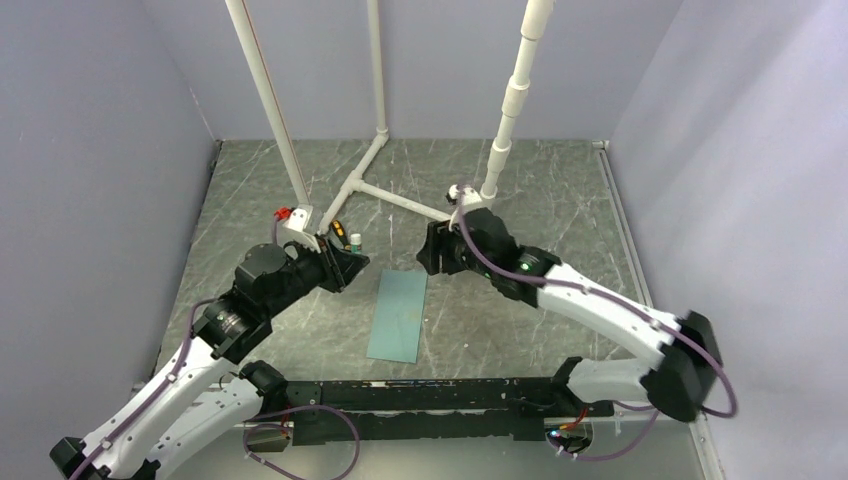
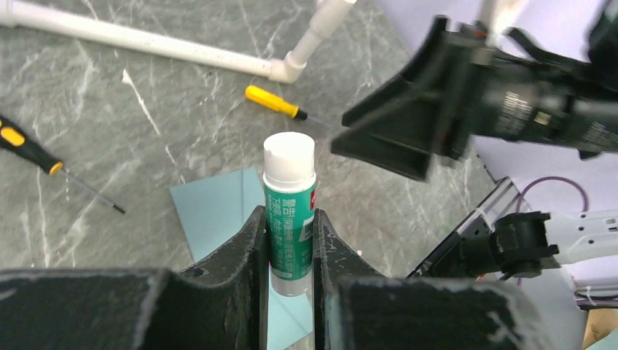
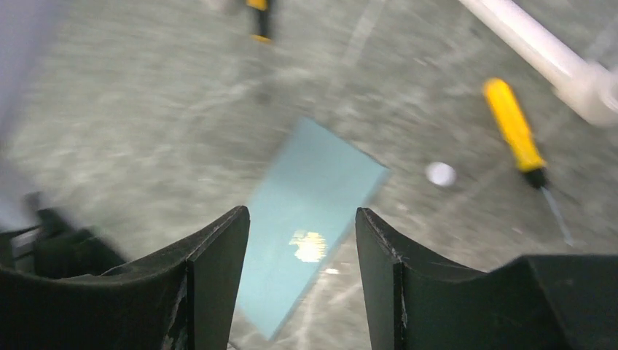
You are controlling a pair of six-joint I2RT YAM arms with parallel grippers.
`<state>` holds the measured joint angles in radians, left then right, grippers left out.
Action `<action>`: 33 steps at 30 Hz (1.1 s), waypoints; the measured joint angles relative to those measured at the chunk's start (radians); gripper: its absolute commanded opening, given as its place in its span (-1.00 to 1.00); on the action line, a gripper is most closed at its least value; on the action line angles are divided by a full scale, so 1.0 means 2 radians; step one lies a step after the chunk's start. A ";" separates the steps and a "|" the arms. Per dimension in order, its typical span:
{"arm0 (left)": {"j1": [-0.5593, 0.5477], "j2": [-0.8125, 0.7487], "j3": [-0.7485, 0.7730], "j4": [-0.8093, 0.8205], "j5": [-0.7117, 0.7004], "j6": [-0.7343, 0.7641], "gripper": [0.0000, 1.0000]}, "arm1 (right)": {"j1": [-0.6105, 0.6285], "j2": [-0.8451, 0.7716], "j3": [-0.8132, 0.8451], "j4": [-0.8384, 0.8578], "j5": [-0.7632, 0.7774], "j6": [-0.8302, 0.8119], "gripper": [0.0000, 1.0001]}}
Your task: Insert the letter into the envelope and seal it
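Note:
The pale teal envelope (image 1: pixel 398 315) lies flat on the grey marbled table between the two arms, its long side running near to far. It also shows in the left wrist view (image 2: pixel 215 211) and, blurred, in the right wrist view (image 3: pixel 313 211). The letter is out of view. My left gripper (image 1: pixel 352 260) (image 2: pixel 288 219) is shut on a green glue stick (image 2: pixel 290 211) with a white top, held upright above the envelope's far left corner. My right gripper (image 1: pixel 430 252) (image 3: pixel 302 222) hangs open above the envelope's far right end, with nothing between its fingers.
A white pipe frame (image 1: pixel 400 200) stands on the table behind the grippers. A yellow-handled screwdriver (image 2: pixel 273 100) (image 3: pixel 514 131) lies near it, and a second one (image 2: pixel 29 149) lies farther left. A small white round thing (image 3: pixel 440 173) rests by the envelope.

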<state>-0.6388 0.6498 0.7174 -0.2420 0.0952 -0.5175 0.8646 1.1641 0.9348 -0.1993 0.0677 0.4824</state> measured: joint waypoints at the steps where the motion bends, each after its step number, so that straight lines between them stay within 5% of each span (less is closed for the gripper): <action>1: 0.000 0.000 -0.004 -0.007 -0.005 0.000 -0.95 | -0.012 0.026 0.007 -0.021 0.013 0.000 0.21; 5: 0.000 0.001 -0.019 -0.016 -0.002 -0.001 -0.95 | -0.045 0.143 0.043 -0.072 0.052 -0.005 0.33; 9: 0.000 0.001 -0.030 -0.016 0.013 -0.002 -0.95 | -0.056 0.228 0.055 -0.084 0.078 -0.017 0.25; 21: 0.000 0.000 -0.057 -0.005 0.038 -0.011 -0.95 | -0.080 0.320 0.091 -0.080 0.086 -0.030 -0.08; 24: 0.000 0.002 -0.057 -0.003 0.043 -0.011 -0.95 | -0.083 0.328 0.096 -0.080 0.085 -0.033 -0.23; 30: 0.000 0.011 -0.057 -0.001 0.061 -0.011 -0.95 | -0.084 0.337 0.104 -0.079 0.080 -0.041 -0.86; 33: 0.000 0.014 -0.057 -0.001 0.066 -0.011 -0.95 | -0.084 0.337 0.105 -0.079 0.077 -0.043 -0.99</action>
<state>-0.6388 0.6781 0.6041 -0.2440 0.2276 -0.5388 0.6960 1.8378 1.1458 -0.3580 0.2222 0.3962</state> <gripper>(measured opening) 0.220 0.237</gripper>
